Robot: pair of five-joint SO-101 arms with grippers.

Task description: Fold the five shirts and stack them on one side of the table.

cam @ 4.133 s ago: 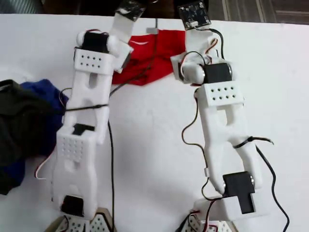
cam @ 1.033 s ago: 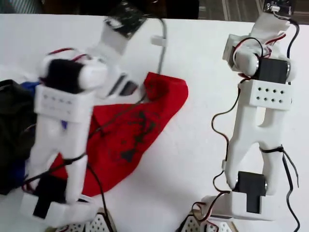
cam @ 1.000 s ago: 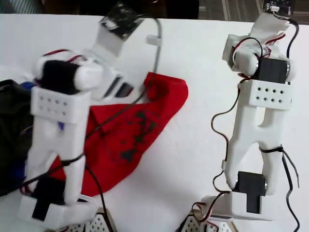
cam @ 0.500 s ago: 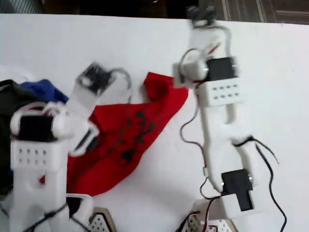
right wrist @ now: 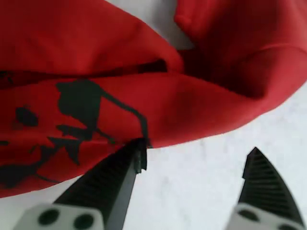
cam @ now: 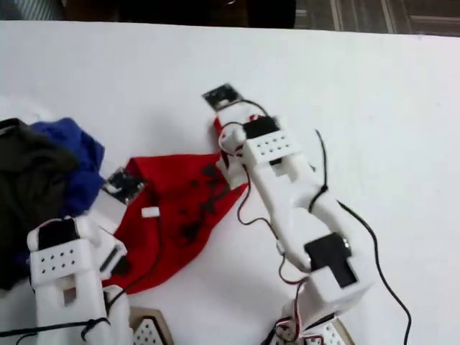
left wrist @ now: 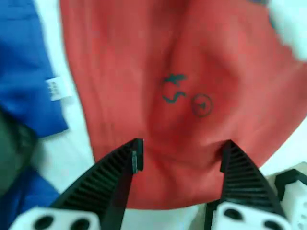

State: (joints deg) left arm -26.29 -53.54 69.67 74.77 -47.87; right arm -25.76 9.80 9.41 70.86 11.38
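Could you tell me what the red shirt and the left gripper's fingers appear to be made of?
Red shirt: soft matte knit fabric, probably cotton jersey; it creases and drapes, and carries black print. Left gripper fingers: black ribbed plastic, likely 3D-printed.

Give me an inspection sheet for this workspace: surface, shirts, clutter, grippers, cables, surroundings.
Surface: white table.
Job's things: red shirt with black print lies spread, unfolded; blue shirt and black shirt heaped together at the table's left edge.
Clutter: nothing seen.
Grippers: left gripper open over the red shirt; right gripper open at its edge.
Cables: black cable runs loose along the right arm.
Surroundings: dark floor beyond the far edge.
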